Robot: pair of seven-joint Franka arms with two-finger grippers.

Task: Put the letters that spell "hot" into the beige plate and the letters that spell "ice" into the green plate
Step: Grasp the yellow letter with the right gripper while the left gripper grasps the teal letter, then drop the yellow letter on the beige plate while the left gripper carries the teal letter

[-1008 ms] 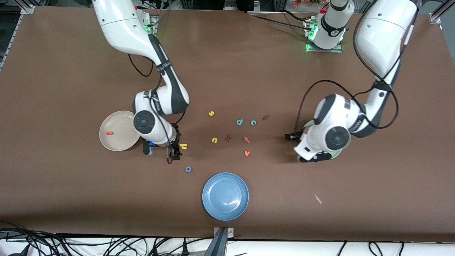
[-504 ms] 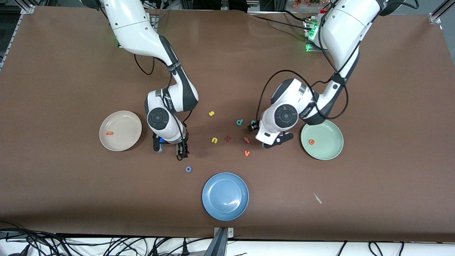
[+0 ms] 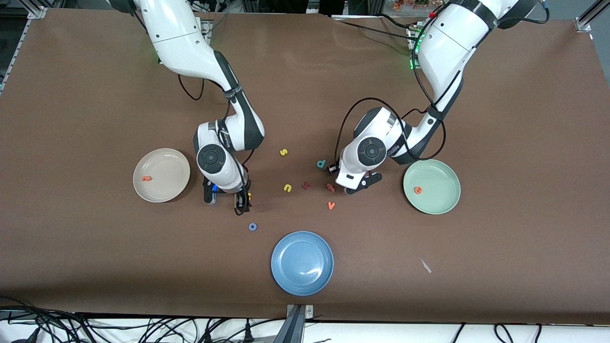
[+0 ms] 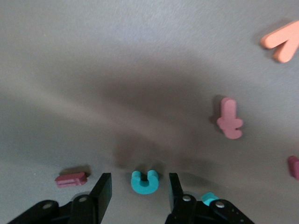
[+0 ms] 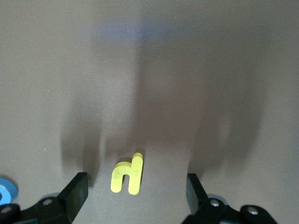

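In the front view the right gripper [image 3: 243,204] is low at the table in the middle of the frame. Its fingers stand apart around the yellow "h" [image 5: 127,175], which lies flat on the table. The left gripper [image 4: 138,190] is also down, its fingers apart on both sides of the teal "c" [image 4: 144,181], and I cannot tell if they touch it. The maroon "i" [image 4: 71,178] lies just beside. The orange "t" [image 3: 147,178] is in the beige plate [image 3: 167,164] and the orange "e" [image 3: 418,190] in the green plate [image 3: 441,181]. The blue "o" [image 3: 253,226] lies on the table, lower in the frame than the right gripper.
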